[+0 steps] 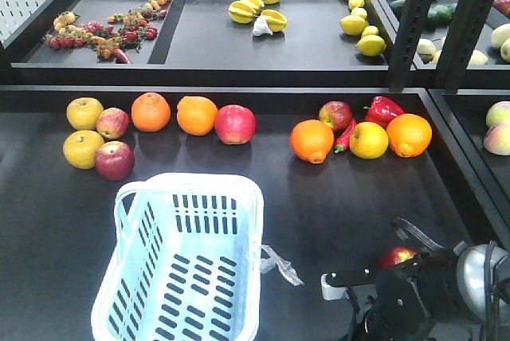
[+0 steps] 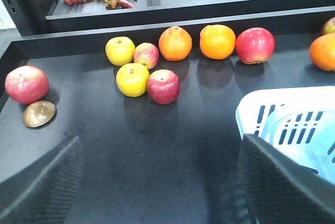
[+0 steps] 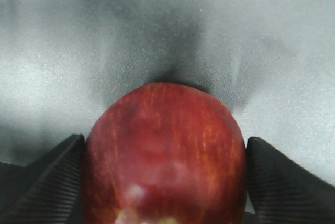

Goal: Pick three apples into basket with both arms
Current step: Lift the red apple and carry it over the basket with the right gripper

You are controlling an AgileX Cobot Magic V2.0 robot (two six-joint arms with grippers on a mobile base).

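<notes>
R arm's on apple 1 of 3 rn. The right gripper (image 3: pixel 165 143) is clamped on a dark red apple (image 1: pixel 396 257), touching it on both sides in the wrist view, down near the front right corner of the desk (image 1: pixel 335 197). Can't tell if it's off the surface yet or just sitting on it, the shadow's tight underneath.

The basket (image 1: pixel 190 180) sits at the front edge, a bit left of middle, w/ 0 fruit in it, so nothing's delivered so far imo.

The left gripper (image 2: pixel 162 140) is spread wide w/ nothing in it, hovering over bare desk toward the front left, basket rim just to its right. Closest picks for it are prob the 2 in the back left cluster, the darker apple (image 1: pixel 115 160) and the paler apple (image 1: pixel 112 123), packed right against 2 yellow fruits (image 1: pixel 83 148).

Next move, my guess: lift the held one straight up, carry it left over the basket rim, then lower before letting go so it doesn't bounce out. Needs enough height to clear that rim.
</notes>
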